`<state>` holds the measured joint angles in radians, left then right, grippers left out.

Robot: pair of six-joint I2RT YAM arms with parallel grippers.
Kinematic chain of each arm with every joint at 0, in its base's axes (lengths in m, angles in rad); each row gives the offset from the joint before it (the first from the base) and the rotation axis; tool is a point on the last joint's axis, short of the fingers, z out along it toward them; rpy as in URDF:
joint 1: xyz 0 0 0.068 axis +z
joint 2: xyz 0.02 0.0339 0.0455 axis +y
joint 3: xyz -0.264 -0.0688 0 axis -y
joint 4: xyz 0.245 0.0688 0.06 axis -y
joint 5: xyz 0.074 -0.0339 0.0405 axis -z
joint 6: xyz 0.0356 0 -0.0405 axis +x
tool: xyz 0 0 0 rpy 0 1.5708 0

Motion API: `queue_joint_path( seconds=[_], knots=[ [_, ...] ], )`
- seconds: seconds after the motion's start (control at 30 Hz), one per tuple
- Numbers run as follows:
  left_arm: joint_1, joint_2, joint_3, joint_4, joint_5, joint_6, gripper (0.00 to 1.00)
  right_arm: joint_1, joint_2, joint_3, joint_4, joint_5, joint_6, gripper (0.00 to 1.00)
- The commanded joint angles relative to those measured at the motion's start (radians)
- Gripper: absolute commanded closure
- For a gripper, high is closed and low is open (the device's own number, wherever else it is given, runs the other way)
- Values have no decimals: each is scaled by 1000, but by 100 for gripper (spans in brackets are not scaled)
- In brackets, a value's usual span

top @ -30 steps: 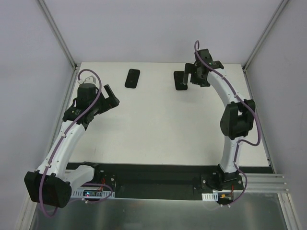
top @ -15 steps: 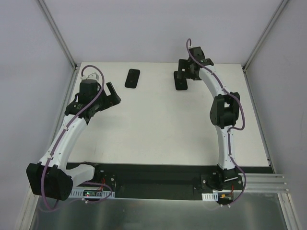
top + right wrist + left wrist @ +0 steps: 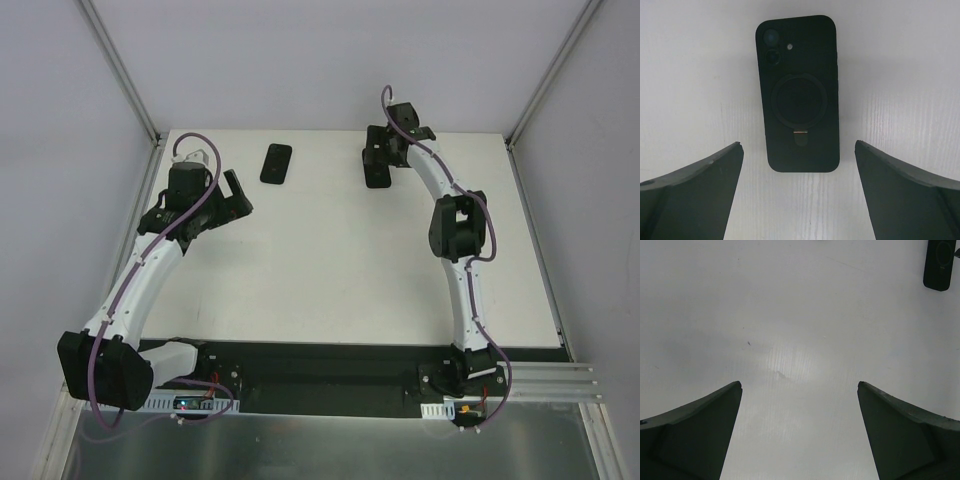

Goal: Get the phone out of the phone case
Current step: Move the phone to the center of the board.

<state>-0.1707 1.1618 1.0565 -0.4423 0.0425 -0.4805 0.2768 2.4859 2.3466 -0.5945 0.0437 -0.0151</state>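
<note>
Phone case (image 3: 797,92) back up, ring stand (image 3: 799,101) flat.

Two flat black phone-shaped items are counted on the single worktop (image 3: 330,270): one cased phone (image 3: 797,92) and one second slab (image 3: 276,164). Two arms are seen, carrying one left claw (image 3: 799,387) and one right claw (image 3: 799,145).

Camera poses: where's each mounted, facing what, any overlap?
Top external: above, behind the bases, looking down on the white table; left arm and right arm show.
Left wrist: on left gripper, facing down at table; fingers show.
Right wrist: on right gripper, facing down at black ring-backed phone case; fingers show.
Shared: that case, also in top view.
</note>
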Motion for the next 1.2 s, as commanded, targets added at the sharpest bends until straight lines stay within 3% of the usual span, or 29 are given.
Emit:
queue_joint_path(
  seconds=[0.0,0.3,0.9,1.17],
  knots=[
    [-7,15,37,7,-16,14,1,13,19,54,2,8,1,4],
    [-7,9,40,4,-16,25,1,24,71,89,-36,-25,12,4],
    [-7,4,39,5,3,25,1,27,93,134,-139,73,58,4],
    [-9,-2,48,5,5,23,1,16,120,177,-143,1,43,4]
  ],
)
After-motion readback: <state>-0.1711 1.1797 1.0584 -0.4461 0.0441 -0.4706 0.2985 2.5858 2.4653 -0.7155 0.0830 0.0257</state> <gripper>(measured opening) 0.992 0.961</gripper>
